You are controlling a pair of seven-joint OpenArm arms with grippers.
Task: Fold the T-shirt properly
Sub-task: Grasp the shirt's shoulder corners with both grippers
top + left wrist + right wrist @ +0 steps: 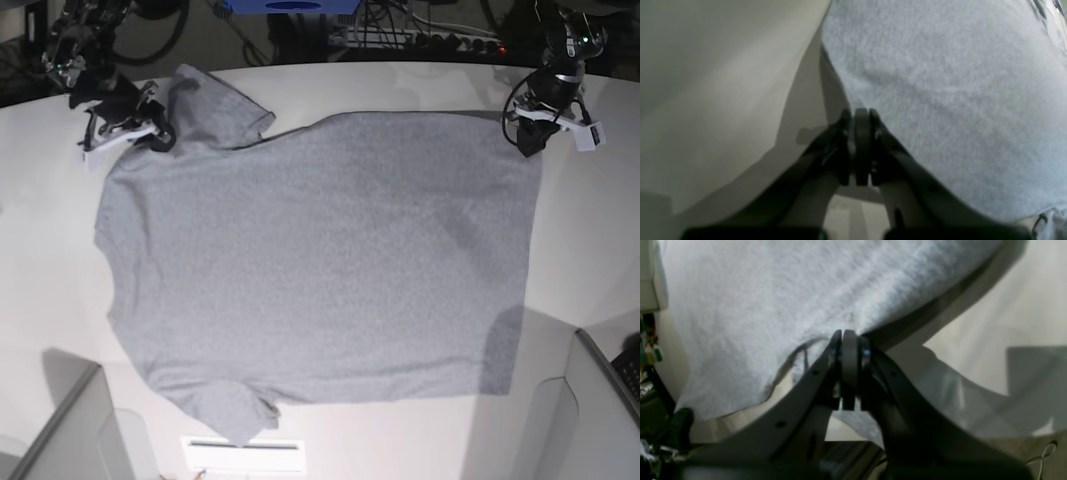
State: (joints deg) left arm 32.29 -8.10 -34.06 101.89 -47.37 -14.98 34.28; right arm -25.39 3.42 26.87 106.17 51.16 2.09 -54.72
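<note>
The broad, pale off-white counter (420, 440) carries everything here, its rounded far edge giving way to a dark floor strewn with cables. Spread almost flat across the middle of it lies the large heather-grey short-sleeved cotton T-shirt (320, 260), plain side up, turned sideways in the base view: neck and shoulders toward that view's left, straight hem toward its right, one sleeve pointing to the far edge and the other to the near edge. The near-right corner of the hem casts a shadow on the counter beside it.

My right claw (155, 133), black with white parts behind it, sits at the far shoulder of the shirt, just beside the far sleeve, on the base view's left. In the right wrist view its two dark fingers are pressed together on a pinch of grey cloth (848, 336), and the fabric puckers and lifts around the grip, throwing a curved shadow on the counter.

My left claw (528, 140) sits at the far corner of the hem, on the base view's right. In the left wrist view it is likewise clenched, the fingers closed on the edge of the grey fabric (862, 115), with the shirt rising as a soft, blurred swell to one side and bare counter on the other.

Two light-grey slanted panels stand at the near corners of the base view.
</note>
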